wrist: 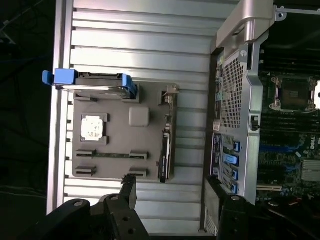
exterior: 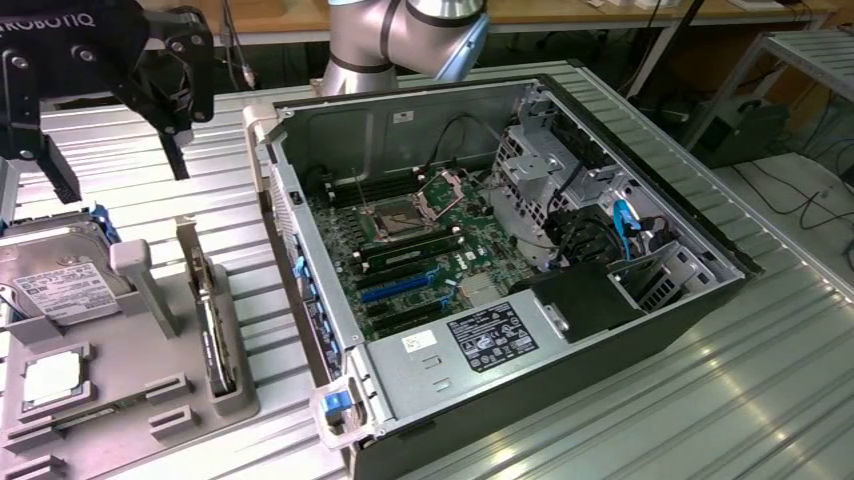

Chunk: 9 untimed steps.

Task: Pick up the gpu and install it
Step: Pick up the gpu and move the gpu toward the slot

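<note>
The gpu (exterior: 214, 330) stands on its edge in a slot along the grey holder tray (exterior: 134, 400), on the side nearest the computer case. From the wrist it appears as a thin dark strip (wrist: 164, 156) with a silver bracket at one end. My gripper (exterior: 120, 185) hangs open well above the gpu's side of the tray, holding nothing. Its black fingers (wrist: 129, 191) reach in at the wrist view's edge, apart from the gpu. The open computer case (exterior: 627, 330) lies on its side, with the motherboard (exterior: 414, 250) and blue slots (exterior: 394, 290) exposed.
The tray (wrist: 120, 145) also carries a silver hard drive (exterior: 54, 280) in a blue-edged carrier (wrist: 90, 80), a square processor chip (wrist: 93, 127) and a memory stick (wrist: 112, 155). A tall grey post (exterior: 140, 275) rises beside the gpu. The case's rear panel (wrist: 232, 95) stands close to the tray.
</note>
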Each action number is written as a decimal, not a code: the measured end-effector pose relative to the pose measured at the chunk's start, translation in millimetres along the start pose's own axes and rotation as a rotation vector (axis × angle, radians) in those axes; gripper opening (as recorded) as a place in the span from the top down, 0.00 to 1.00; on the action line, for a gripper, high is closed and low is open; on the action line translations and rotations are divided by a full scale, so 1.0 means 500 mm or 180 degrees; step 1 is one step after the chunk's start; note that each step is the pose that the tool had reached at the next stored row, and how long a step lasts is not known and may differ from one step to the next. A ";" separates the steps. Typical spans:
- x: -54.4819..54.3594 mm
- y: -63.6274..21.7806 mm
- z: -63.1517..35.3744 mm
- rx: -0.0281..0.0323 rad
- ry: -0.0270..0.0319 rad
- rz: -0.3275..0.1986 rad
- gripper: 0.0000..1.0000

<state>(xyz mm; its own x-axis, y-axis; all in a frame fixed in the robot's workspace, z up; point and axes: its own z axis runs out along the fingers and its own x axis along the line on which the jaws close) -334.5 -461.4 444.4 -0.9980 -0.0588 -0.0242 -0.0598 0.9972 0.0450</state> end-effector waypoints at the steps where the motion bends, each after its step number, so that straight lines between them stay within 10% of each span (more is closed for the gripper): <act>1: 0.000 0.000 0.004 0.0000 0.0000 0.0000 0.34; 9: 0.001 -0.002 0.034 0.0000 0.0001 0.0000 0.34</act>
<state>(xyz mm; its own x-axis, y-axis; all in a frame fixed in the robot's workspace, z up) -334.5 -461.8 427.3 -0.9980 -0.0589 -0.0241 -0.0599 0.9972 0.0449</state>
